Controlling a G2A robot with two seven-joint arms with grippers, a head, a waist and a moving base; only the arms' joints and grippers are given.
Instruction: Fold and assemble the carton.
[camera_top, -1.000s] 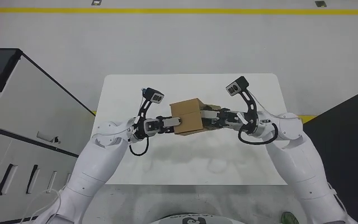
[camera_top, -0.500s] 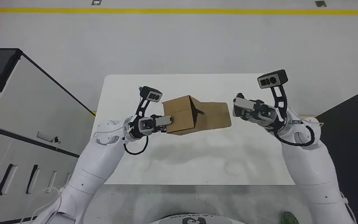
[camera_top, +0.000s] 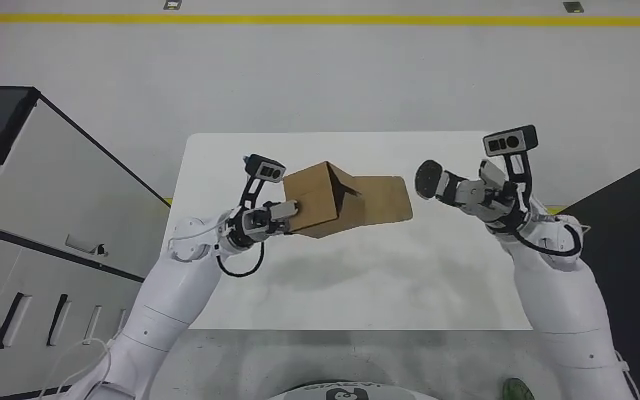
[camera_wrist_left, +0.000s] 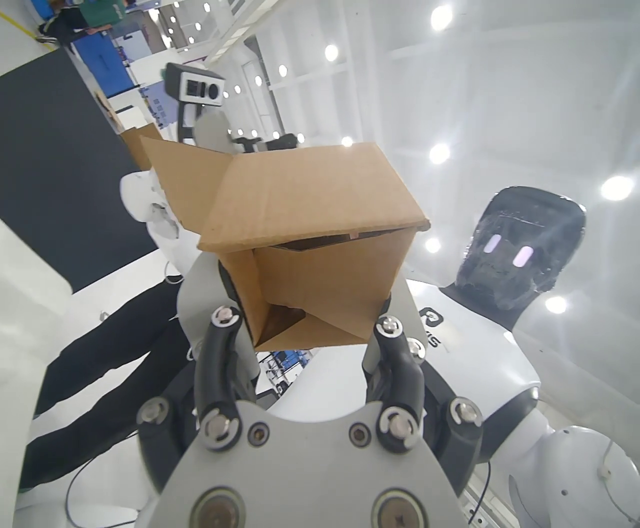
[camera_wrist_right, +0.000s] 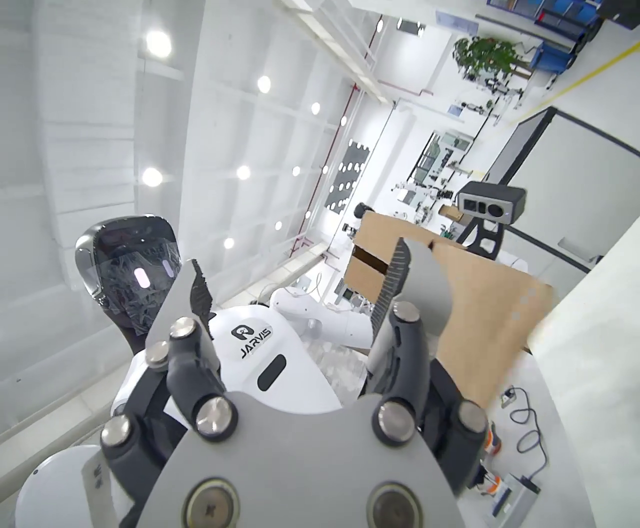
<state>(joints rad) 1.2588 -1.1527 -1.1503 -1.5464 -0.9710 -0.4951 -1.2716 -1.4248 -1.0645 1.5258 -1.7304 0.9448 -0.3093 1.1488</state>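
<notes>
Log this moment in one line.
left gripper: shut on carton | right gripper: open, apart from carton | carton: held over table, flap open

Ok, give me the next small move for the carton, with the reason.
Probably move the open right end effector in to the flap and press it closed; it juts from the carton toward that arm while the left end effector grips the other end.

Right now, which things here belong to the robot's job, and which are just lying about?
Job: cardboard carton, gripped by the left gripper; right gripper, open and apart from it; white table.
Lying about: black board beside the table; yellow floor line; potted plant.
</notes>
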